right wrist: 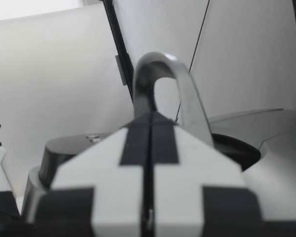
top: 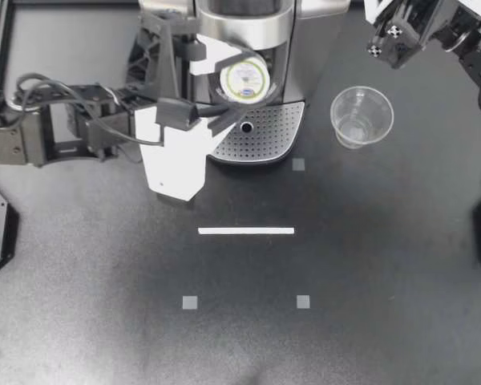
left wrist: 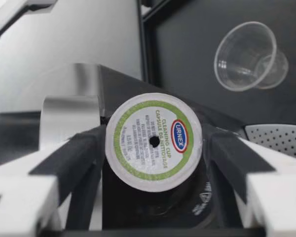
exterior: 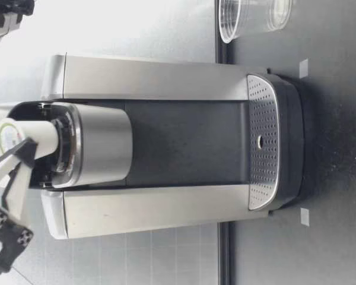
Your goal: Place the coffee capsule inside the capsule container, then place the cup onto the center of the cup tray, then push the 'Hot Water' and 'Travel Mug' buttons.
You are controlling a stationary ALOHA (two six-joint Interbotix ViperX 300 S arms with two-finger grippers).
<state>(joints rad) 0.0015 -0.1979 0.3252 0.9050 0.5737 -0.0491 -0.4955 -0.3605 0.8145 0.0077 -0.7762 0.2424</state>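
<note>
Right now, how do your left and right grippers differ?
My left gripper is shut on the coffee capsule; my right gripper is shut on nothing. The left one holds the capsule at the mouth of the capsule container on the coffee machine; the right one hangs off to the machine's side, beyond the clear cup. Both are shut, and neither touches the cup.

Left end effector clamps capsule; right end effector closed, seemingly raised.

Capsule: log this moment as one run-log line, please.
left gripper: shut on capsule at capsule container opening | right gripper: shut, empty | cup: on table beside machine, off cup tray
</note>
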